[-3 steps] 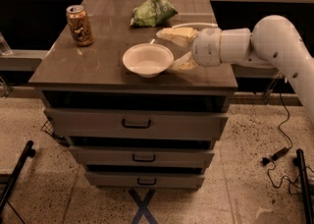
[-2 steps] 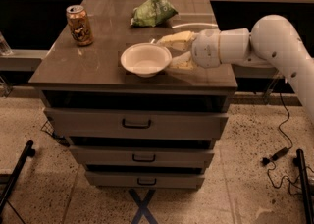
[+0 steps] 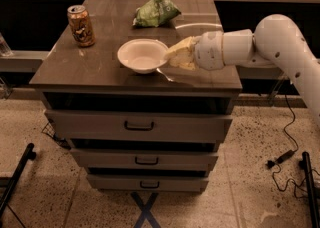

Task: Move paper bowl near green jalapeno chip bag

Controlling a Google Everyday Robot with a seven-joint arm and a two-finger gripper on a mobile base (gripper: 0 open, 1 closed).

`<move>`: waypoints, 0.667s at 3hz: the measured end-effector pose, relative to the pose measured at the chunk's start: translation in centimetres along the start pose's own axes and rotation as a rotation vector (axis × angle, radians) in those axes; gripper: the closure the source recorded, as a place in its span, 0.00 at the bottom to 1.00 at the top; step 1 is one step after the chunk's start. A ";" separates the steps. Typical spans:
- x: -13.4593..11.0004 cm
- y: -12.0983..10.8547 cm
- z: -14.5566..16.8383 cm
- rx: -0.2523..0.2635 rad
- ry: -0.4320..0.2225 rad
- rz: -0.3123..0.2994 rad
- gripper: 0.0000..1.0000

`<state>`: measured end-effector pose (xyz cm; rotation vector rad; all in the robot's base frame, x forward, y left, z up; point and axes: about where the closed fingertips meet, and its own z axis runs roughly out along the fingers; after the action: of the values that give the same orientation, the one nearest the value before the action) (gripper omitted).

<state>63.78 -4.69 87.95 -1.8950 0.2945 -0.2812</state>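
The white paper bowl [image 3: 142,55] is at the middle front of the dark cabinet top [image 3: 100,72]. My gripper [image 3: 171,57] comes in from the right on the white arm. Its pale fingers [image 3: 181,52] are closed on the bowl's right rim. The bowl looks slightly raised off the surface. The green jalapeno chip bag [image 3: 157,12] lies at the back of the top, behind the bowl and a little to its right, with a gap between them.
A tan-and-brown drink can [image 3: 81,25] stands upright at the back left of the top. The cabinet has three drawers [image 3: 139,125] below. Cables [image 3: 285,157] lie on the floor at the right. A dark shelf runs behind the cabinet.
The bowl has shifted a little left and toward the back together with my gripper. The chip bag and the can have not moved.
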 end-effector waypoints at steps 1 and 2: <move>0.0 0.1 0.0 -0.003 -0.002 -0.001 0.77; 0.8 -0.4 -0.4 -0.024 0.015 0.004 0.99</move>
<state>64.42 -5.18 88.54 -1.9165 0.3134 -0.2902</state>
